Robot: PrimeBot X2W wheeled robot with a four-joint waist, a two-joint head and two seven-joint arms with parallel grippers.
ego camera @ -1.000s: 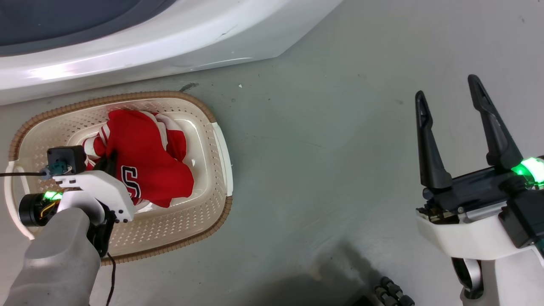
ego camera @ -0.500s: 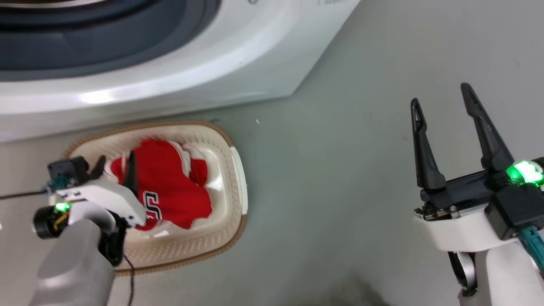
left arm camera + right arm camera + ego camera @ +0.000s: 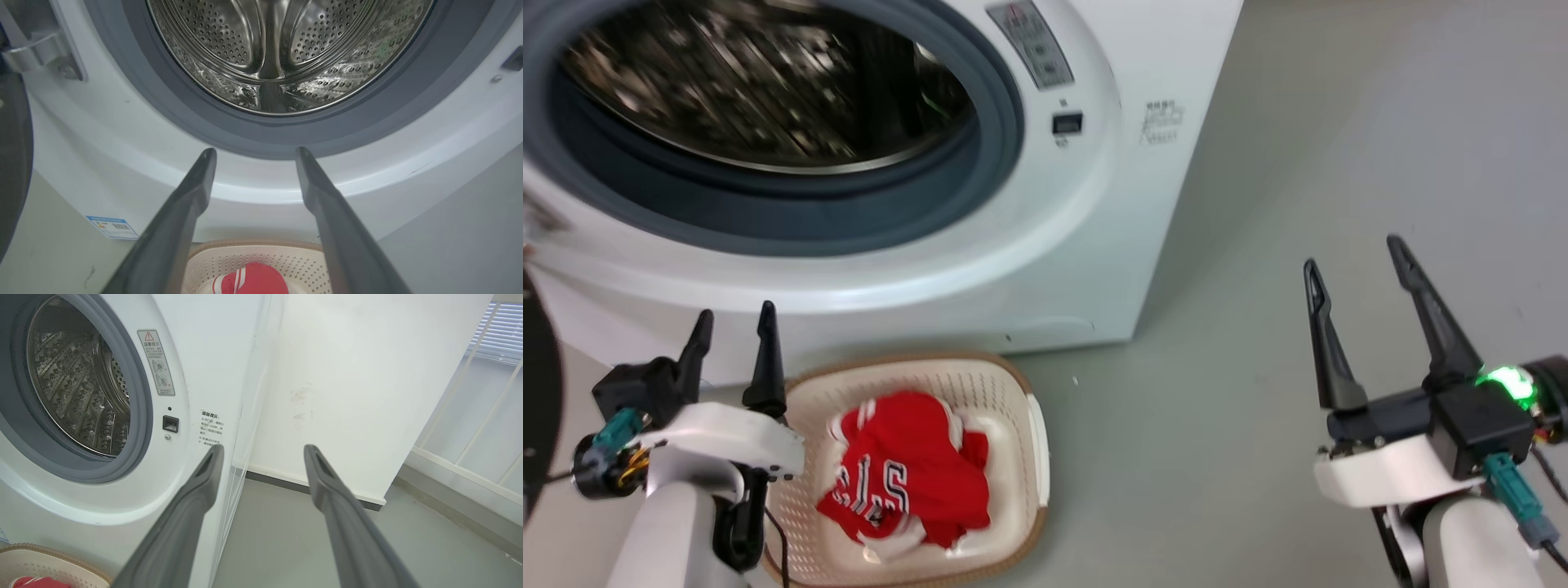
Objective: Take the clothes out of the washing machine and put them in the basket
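The washing machine (image 3: 1062,245) stands open, and its steel drum (image 3: 282,49) shows bare perforated metal, with no red cloth in the part that can be seen. The basket (image 3: 980,385) sits on the floor (image 3: 1217,425) just in front of the washing machine, below its opening. The clothes (image 3: 915,474) lie in it as a crumpled red heap with white-edged lettering uppermost; whether that heap is one jersey or two cannot be told. The left gripper (image 3: 734,312) hangs in front of the washing machine below its opening, fingers apart and holding nothing, pointing up towards the drum. The right gripper (image 3: 1352,255) hovers over bare floor to the right of the washing machine, fingers likewise spread and empty. Judging from this, the emptying looks done or nearly so: what is left is probably a check of the drum's hidden near corners for a remaining garment, which would then go into the basket
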